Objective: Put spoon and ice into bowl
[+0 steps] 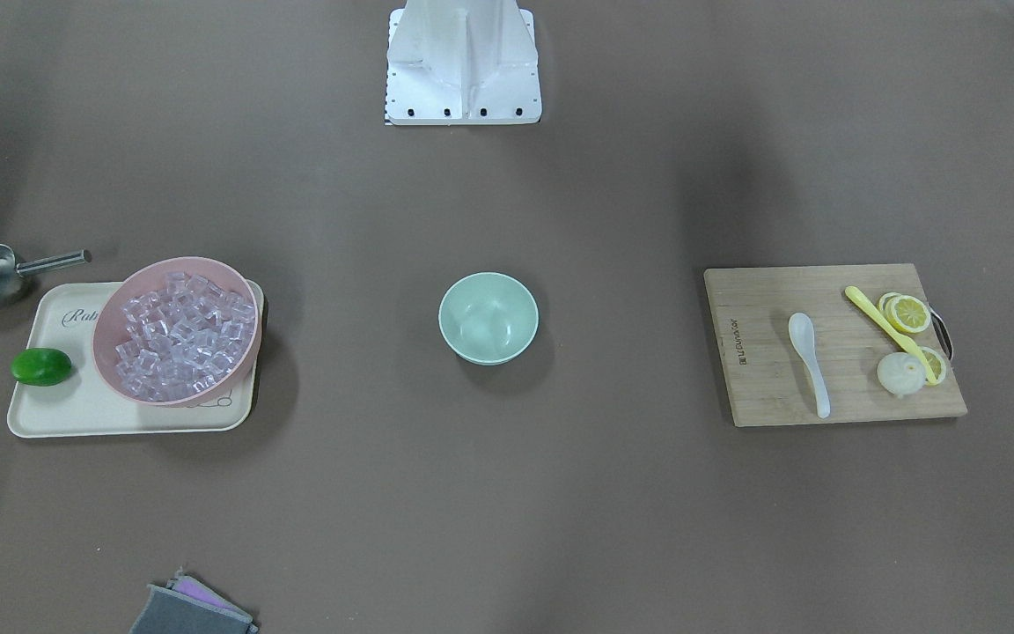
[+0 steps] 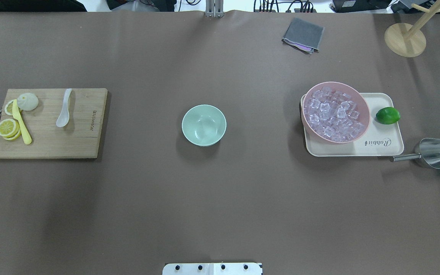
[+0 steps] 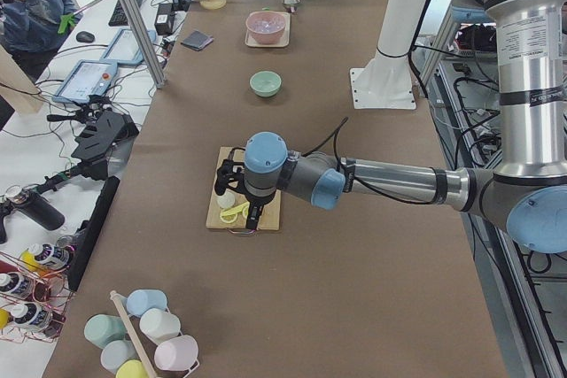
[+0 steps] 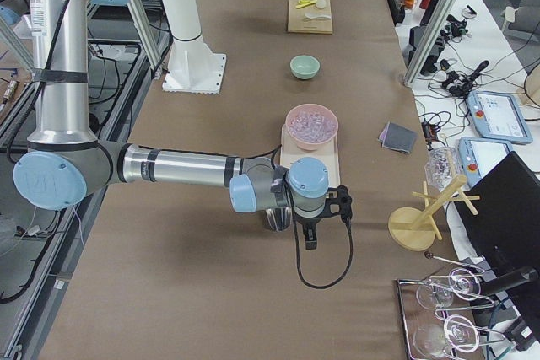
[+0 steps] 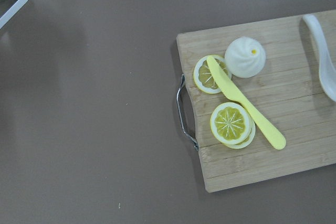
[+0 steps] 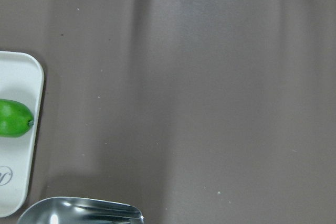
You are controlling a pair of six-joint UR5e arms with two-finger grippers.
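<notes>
Lengthwise the spoon [image 2: 65, 109] points its scoop toward the robot's base [image 2: 212, 268]; left fingers [image 3: 254, 216] and right fingers [image 4: 310, 238]: spread cannot be told.

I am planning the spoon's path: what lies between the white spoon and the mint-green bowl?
Only the wood of the cutting board beside the spoon, then bare brown table up to the bowl, as the overhead view shows.

A pale mint-green bowl [image 2: 204, 125] stands upright and empty at mid-table. The glossy white spoon [image 2: 63, 109] lies on a wooden cutting board [image 2: 52, 141]. Clear ice cubes [image 2: 332, 114] fill a pink bowl [image 2: 366, 118].
</notes>
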